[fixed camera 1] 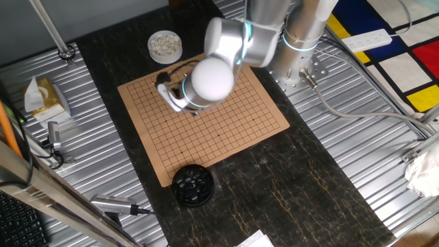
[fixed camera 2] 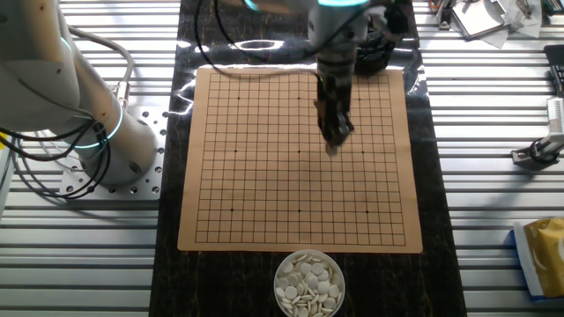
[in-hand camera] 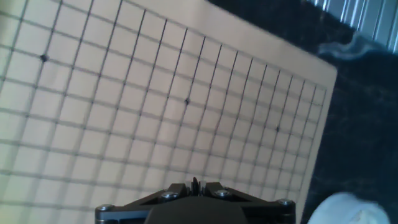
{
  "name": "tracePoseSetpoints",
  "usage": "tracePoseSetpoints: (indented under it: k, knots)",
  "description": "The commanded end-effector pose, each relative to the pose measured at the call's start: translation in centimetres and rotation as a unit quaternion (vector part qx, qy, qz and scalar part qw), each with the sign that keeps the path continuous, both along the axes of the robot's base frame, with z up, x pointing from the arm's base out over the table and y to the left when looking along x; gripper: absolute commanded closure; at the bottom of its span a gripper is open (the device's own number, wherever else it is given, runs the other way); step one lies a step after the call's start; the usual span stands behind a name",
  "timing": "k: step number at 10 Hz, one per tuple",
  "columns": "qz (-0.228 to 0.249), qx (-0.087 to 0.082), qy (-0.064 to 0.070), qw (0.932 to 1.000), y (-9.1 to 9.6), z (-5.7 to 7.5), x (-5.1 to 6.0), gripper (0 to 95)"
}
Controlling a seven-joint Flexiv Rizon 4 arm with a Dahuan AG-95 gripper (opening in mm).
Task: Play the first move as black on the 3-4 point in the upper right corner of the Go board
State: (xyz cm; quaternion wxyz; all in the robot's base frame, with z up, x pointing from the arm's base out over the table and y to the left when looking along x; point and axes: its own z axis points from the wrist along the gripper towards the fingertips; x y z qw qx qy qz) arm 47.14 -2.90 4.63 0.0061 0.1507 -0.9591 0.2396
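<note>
The wooden Go board (fixed camera 1: 240, 130) lies on the dark mat, with no stone showing on its grid. My gripper (fixed camera 1: 192, 110) hangs over the board's middle part in the other fixed view (fixed camera 2: 333, 145). In the hand view my gripper (in-hand camera: 196, 184) is shut on a thin glossy black stone (in-hand camera: 196, 183), seen edge-on between the fingers. The board (in-hand camera: 155, 124) stretches ahead, with a dotted crossing (in-hand camera: 277, 129) near its far right corner. The 3-4 point is unmarked, and I cannot single it out.
A black bowl of black stones (fixed camera 1: 192, 185) stands off one board edge, partly hidden behind the arm in the other fixed view (fixed camera 2: 381, 51). A bowl of whitish stones (fixed camera 1: 164, 44) stands off the opposite edge (fixed camera 2: 308, 282). The arm's base (fixed camera 1: 295, 68) is bolted beside the board.
</note>
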Motion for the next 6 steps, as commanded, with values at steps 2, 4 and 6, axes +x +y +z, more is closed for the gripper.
tracePoseSetpoints:
  k: [2, 4, 6]
  knots:
    - [0.017, 0.0, 0.006, 0.9998, -2.5, 0.3, 0.9, 95.0]
    - [0.032, -0.004, 0.009, 0.9995, -5.0, -0.3, 2.1, 95.0]
    - [0.046, -0.008, 0.009, 0.9989, -6.9, -0.6, 2.7, 95.0]
